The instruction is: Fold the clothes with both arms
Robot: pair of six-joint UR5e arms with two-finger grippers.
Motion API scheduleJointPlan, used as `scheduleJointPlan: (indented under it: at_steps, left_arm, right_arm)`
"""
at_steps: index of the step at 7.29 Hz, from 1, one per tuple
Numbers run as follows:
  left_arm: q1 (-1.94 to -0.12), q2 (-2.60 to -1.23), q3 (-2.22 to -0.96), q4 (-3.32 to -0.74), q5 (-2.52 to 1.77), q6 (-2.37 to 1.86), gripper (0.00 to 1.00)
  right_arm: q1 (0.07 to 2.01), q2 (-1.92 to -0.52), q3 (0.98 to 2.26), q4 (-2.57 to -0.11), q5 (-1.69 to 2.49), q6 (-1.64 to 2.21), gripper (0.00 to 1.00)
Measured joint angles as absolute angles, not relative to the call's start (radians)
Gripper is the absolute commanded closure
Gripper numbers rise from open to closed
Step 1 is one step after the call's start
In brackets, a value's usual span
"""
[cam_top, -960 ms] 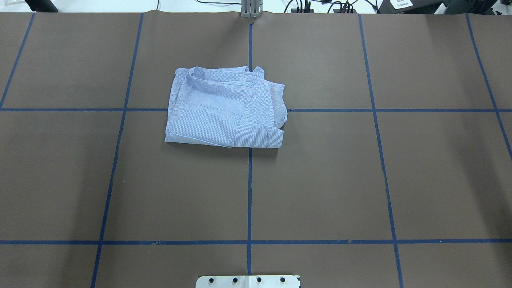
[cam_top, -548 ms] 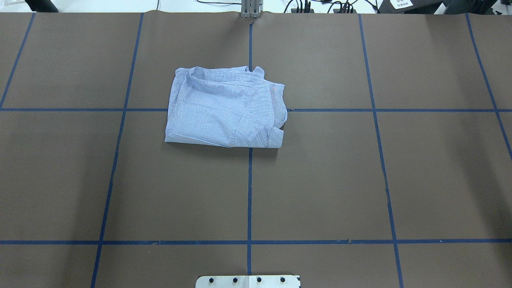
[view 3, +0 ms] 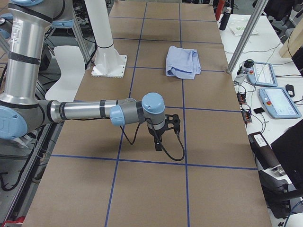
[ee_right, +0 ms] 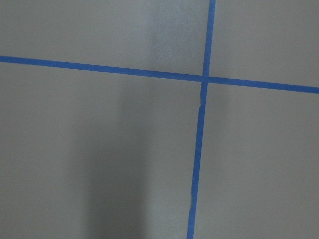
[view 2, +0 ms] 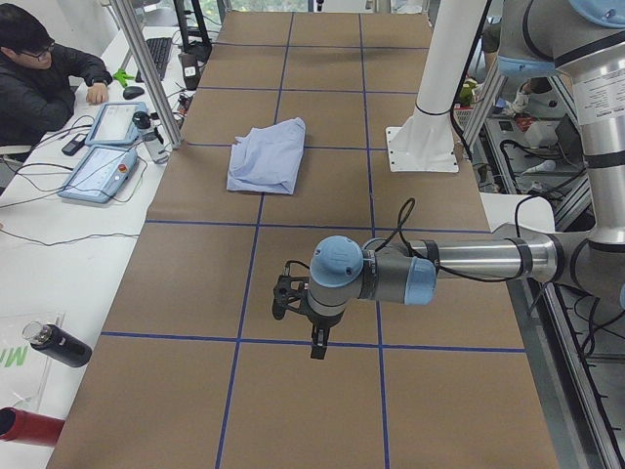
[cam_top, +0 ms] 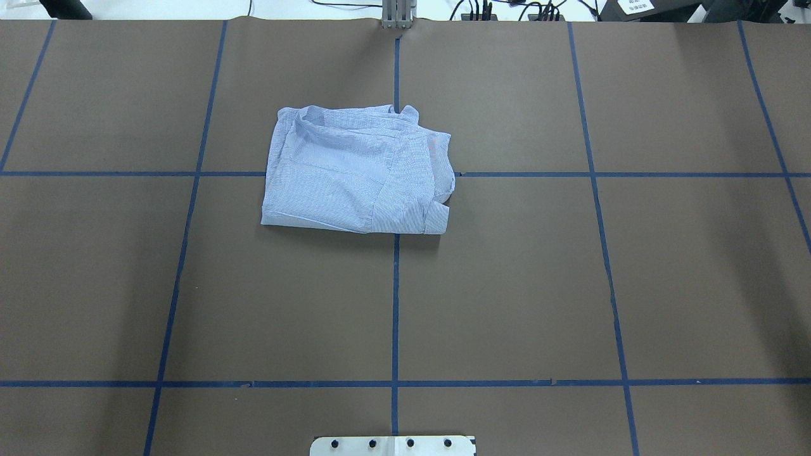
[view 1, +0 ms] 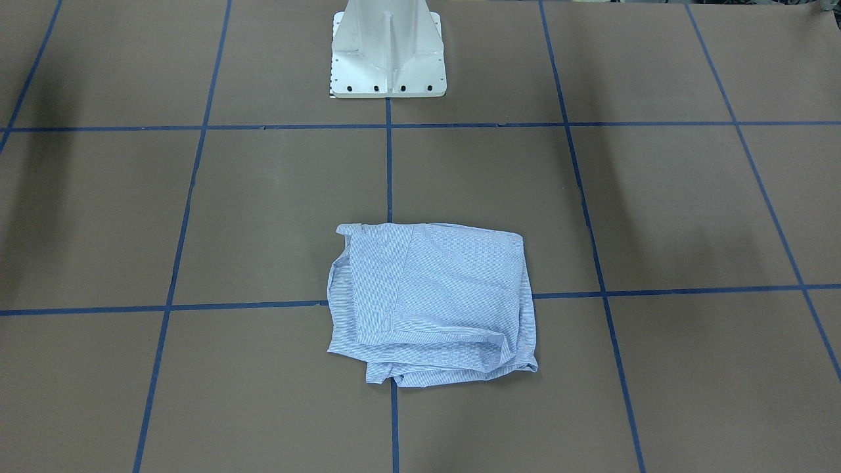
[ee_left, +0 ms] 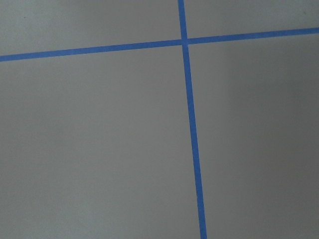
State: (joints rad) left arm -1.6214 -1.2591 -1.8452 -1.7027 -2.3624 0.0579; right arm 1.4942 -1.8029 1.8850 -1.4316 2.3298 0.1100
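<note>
The light blue-and-white striped shirt lies folded into a rough rectangle on the brown table, across the centre tape line, mostly left of it, at the far side. It also shows in the front-facing view and both side views. No gripper touches it. My left gripper hangs over bare table far from the shirt, seen only in the left side view. My right gripper hangs over bare table too, seen only in the right side view. Both are open. Both wrist views show only table and blue tape.
The white pedestal base stands at the robot's edge of the table. Blue tape lines divide the brown surface. An operator sits beyond the far edge with control tablets. A dark bottle lies there too.
</note>
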Motion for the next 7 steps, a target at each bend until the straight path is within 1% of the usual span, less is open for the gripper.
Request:
scheduleJointPlan:
  at_steps: [3, 7]
  left_arm:
    - [-1.621, -1.257, -1.844, -1.702, -2.362, 0.058, 0.0]
    - [-1.621, -1.256, -1.844, -1.7, -2.362, 0.057, 0.0]
  right_arm:
    - [1.494, -1.81, 1.883, -1.372, 2.321, 0.106, 0.0]
    - [1.494, -1.813, 1.878, -1.359, 2.325, 0.108, 0.0]
